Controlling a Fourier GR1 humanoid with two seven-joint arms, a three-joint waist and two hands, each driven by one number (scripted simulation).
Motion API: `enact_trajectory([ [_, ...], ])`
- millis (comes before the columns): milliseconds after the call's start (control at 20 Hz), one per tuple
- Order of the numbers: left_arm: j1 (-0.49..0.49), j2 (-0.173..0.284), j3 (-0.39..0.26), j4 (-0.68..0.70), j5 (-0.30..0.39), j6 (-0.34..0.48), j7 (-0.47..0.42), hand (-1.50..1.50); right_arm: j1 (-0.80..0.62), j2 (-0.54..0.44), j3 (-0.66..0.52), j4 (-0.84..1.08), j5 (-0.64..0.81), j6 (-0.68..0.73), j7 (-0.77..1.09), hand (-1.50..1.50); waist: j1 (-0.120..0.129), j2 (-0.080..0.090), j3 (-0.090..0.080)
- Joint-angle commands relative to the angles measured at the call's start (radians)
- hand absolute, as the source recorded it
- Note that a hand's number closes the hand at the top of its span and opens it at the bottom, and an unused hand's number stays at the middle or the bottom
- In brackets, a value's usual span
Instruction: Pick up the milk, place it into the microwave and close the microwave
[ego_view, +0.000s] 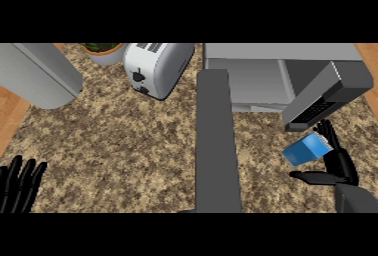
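The milk (306, 149), a small blue carton with a white edge, stands on the speckled counter (125, 145) just in front of the microwave (251, 75). My right hand (338, 165) is beside it: straight fingers run along the carton's right side and the thumb juts left just below it. The hand is open, and I cannot tell whether it touches the carton. The microwave's door (218, 145) is swung wide open, reaching toward me as a long grey slab left of the milk. A grey panel with a dark keypad (319, 107) overhangs the carton. My left hand (19, 185) rests open at the lower left, fingers up.
A white toaster (156, 67) stands at the back, left of the microwave, with a potted plant (103, 51) behind it. A large grey rounded object (37, 75) fills the far left. Wooden floor (11, 115) shows past the counter's left and right edges.
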Motion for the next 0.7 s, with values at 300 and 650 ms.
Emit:
enact_trajectory([
  [300,-0.014,-0.002,0.01,0.01,-0.002,0.012,0.008,-1.5,-0.004,0.036,-0.021,-0.008,-0.075,0.25,-0.088,1.5,-0.004,0.0,0.003],
  [650,0.001,0.002,0.022,0.021,0.008,0.001,-0.008,-1.5,-0.009,0.077,-0.01,-0.064,-0.118,0.299,-0.031,1.5,-0.008,-0.006,0.0],
])
